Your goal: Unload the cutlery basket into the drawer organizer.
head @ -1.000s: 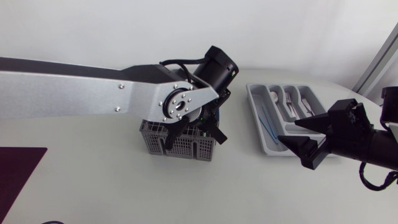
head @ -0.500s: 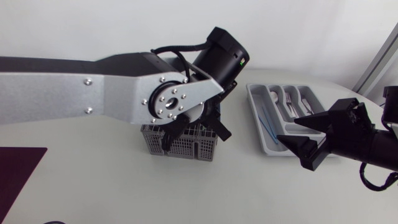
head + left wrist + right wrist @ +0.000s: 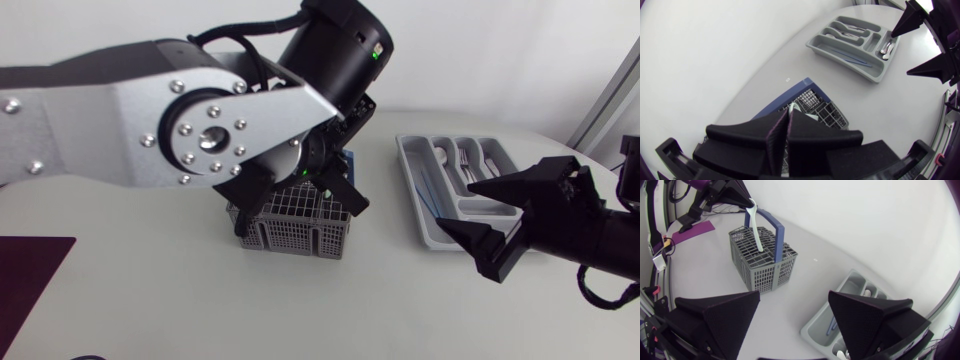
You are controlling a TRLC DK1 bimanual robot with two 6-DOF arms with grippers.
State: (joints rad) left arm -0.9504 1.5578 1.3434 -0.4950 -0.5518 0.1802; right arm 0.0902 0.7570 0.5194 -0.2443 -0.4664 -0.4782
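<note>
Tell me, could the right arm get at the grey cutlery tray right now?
Probably yes. The right gripper is open beside the drawer organizer with nothing between them; the left gripper, holding a white utensil, is off over the cutlery basket.

My left arm (image 3: 190,125) hides half the basket (image 3: 300,232).
</note>
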